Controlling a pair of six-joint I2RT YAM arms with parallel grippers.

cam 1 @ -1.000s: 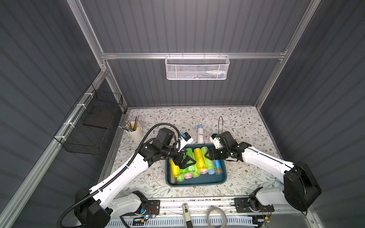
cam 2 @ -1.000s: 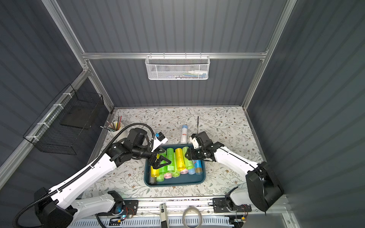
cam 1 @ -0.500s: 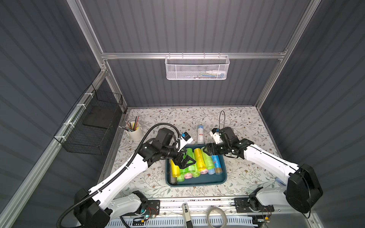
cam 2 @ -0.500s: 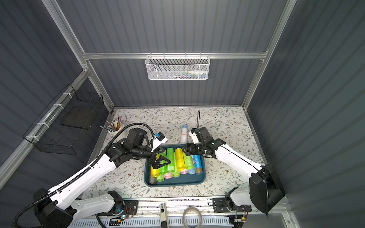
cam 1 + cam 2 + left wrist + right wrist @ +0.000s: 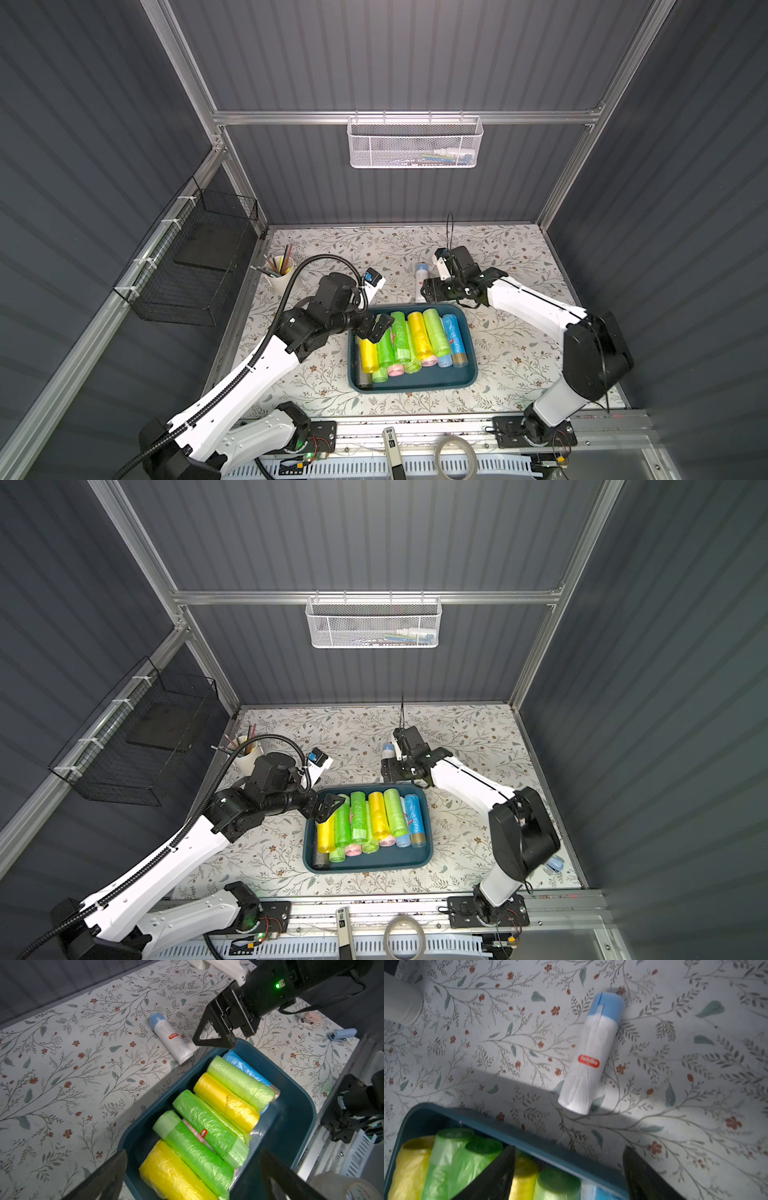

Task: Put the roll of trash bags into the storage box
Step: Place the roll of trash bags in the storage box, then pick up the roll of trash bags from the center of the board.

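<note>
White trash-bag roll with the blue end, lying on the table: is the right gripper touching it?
Apart. The right wrist view shows floral tabletop between the white blue-ended roll and the open right gripper.

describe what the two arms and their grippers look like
Both the left arm and right arm have white shells and black joints. A black ribbed hose follows the left; a thin black cable loops off the right. The left gripper and right gripper are black with triangular fingers.

Left gripper (image 5: 379, 328) fingers spread wide, right gripper (image 5: 428, 289) fingers apart
</note>
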